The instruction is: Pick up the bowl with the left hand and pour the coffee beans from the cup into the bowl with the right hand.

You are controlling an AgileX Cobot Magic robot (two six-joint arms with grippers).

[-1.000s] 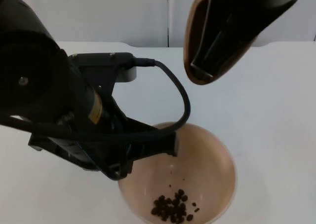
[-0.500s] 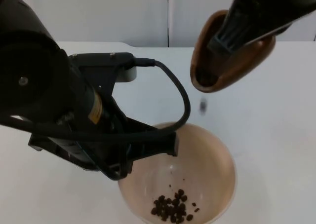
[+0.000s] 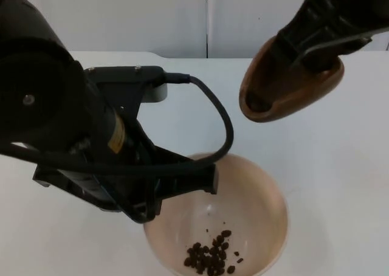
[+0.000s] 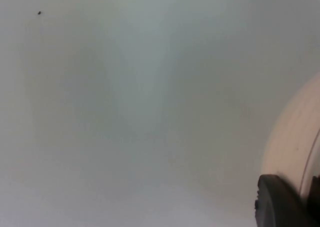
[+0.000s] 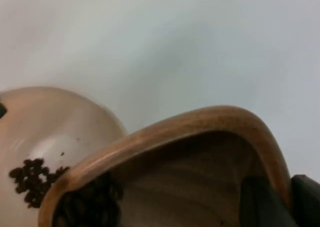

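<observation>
While the left hand (image 3: 203,177) is clamped on the rim of the pale bowl (image 3: 255,197), holding it over the white surface (image 3: 340,185), we've got the right hand (image 3: 316,42) up high gripping the brown wooden cup (image 3: 285,93), one finger inside its wall. The cup is tilted toward the bowl, mouth facing up, just above and beyond it, not touching. We can see coffee beans (image 3: 209,256) piled in the bowl's bottom, plus some beans at the cup's lip (image 5: 92,207).
</observation>
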